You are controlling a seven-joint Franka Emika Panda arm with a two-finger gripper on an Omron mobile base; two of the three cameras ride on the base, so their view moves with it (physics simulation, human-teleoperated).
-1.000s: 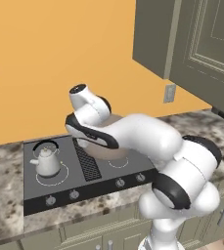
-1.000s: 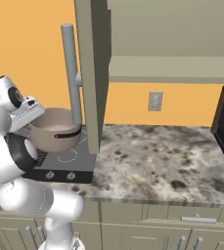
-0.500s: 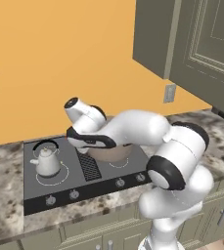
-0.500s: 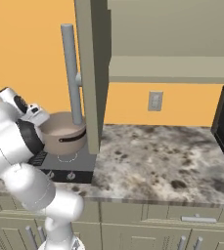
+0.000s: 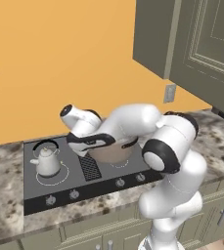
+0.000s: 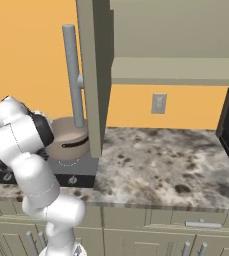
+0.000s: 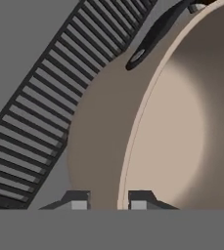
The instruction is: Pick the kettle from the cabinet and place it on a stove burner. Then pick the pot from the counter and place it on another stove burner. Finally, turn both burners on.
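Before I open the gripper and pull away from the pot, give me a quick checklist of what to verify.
1. Kettle upright on the left burner ring: ok.
2. Pot over the cooktop, right of the vent grille: ok.
3. Pot base flat on its burner: ok.
4. Gripper fingertips straddle the pot rim, one inside, one outside: ok.
5. Pot apart from the kettle: ok.
6. Burner knobs reachable along the front edge: ok.
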